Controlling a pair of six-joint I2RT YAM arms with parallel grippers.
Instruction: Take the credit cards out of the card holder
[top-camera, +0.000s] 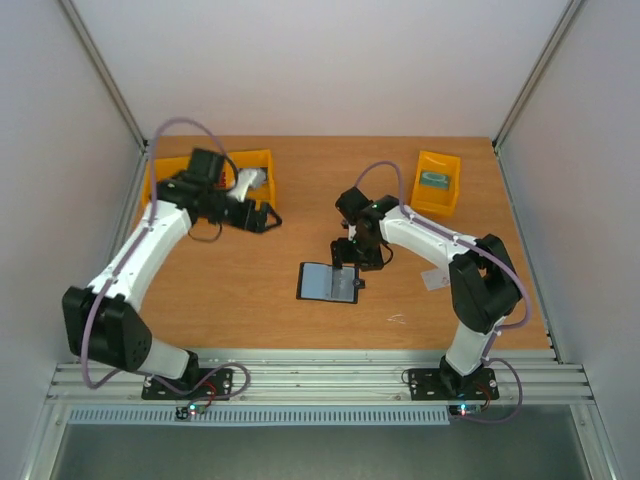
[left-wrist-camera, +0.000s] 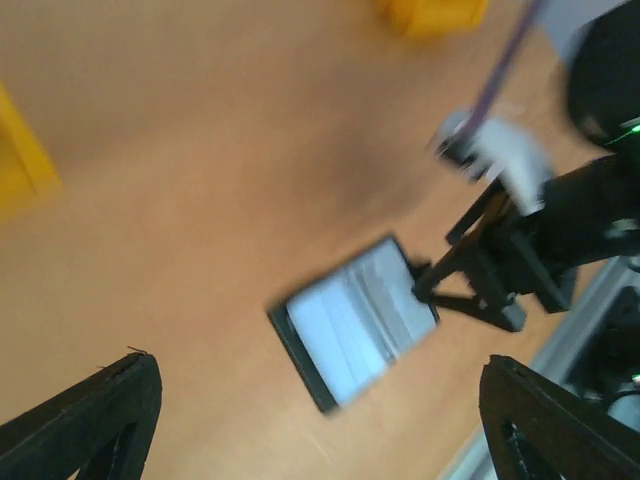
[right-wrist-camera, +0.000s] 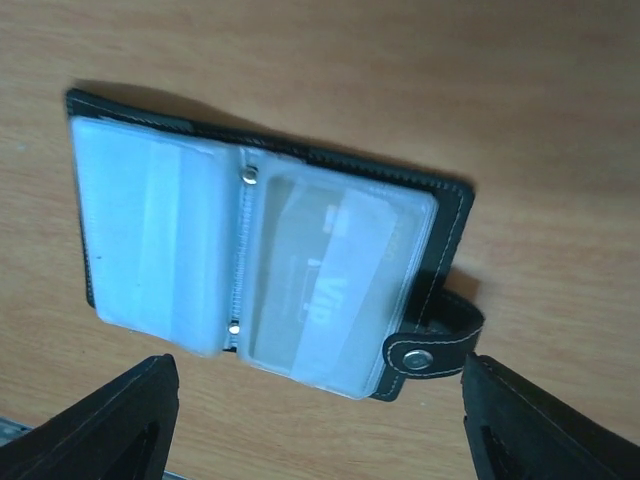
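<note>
Black card holder (top-camera: 328, 282) open toward the table's (top-camera: 250, 300) near edge, credit cards (right-wrist-camera: 320, 285) inside; right claw (top-camera: 356, 264) by it and left claw (top-camera: 265, 217) both wide. Next: pinch a card edge.

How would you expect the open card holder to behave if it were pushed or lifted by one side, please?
The card holder lies open and flat, so it would probably slide on the table rather than tip. Its clear sleeves look glossy and thin, likely slippery and floppy. Lifted by one side, it may fold at the riveted spine.
</note>
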